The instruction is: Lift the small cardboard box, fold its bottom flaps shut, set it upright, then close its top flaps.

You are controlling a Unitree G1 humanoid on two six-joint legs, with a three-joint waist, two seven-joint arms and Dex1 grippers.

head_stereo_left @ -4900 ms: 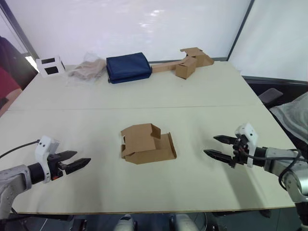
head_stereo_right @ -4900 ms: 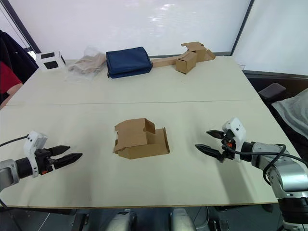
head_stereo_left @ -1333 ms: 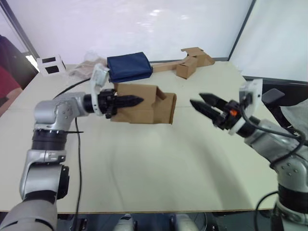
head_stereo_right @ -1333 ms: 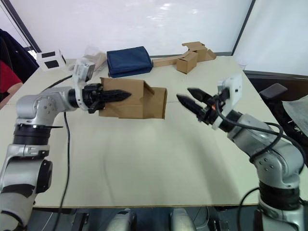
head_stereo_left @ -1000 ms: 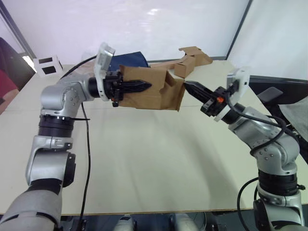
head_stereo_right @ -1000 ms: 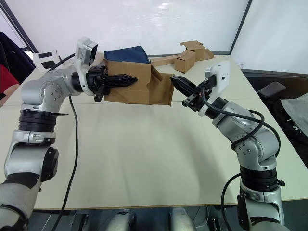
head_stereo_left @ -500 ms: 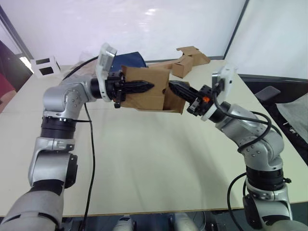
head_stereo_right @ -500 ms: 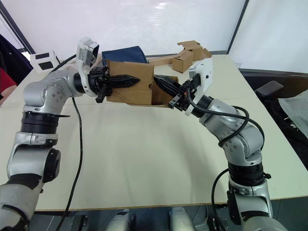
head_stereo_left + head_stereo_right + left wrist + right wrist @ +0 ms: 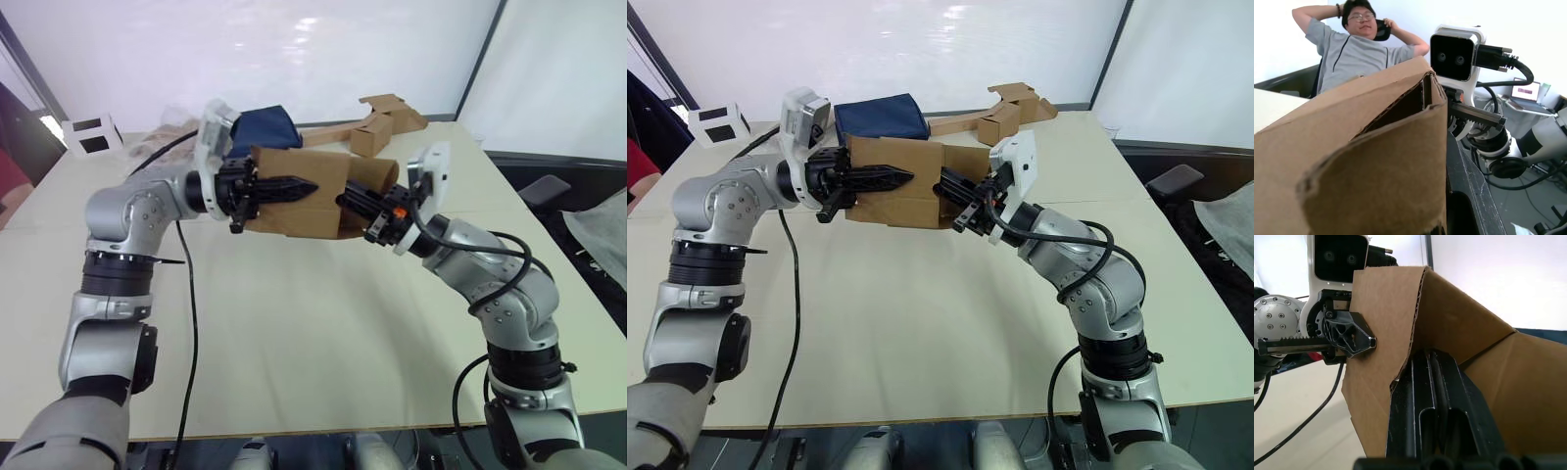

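Observation:
The small cardboard box (image 9: 294, 196) hangs lying on its side in the air above the table. My left gripper (image 9: 306, 184) is shut on its near wall from the left. My right gripper (image 9: 950, 186) is shut, its fingers (image 9: 1432, 396) close together and pushed into the box's open end on the right. One flap (image 9: 377, 176) of that end stands out beside the right fingers. I cannot tell whether these are the bottom flaps or the top flaps. The box's other end is hidden behind my left gripper.
At the back of the pale table (image 9: 294, 333) lie a navy blue bag (image 9: 265, 125), joined cardboard boxes on a long strip (image 9: 382, 122), a crumpled wrap (image 9: 162, 142) and a small white box (image 9: 86, 132). A seated person (image 9: 1359, 41) shows behind my right arm.
My right gripper has moved left from the flap's edge into the box's open end. My left arm has lifted the box off the table.

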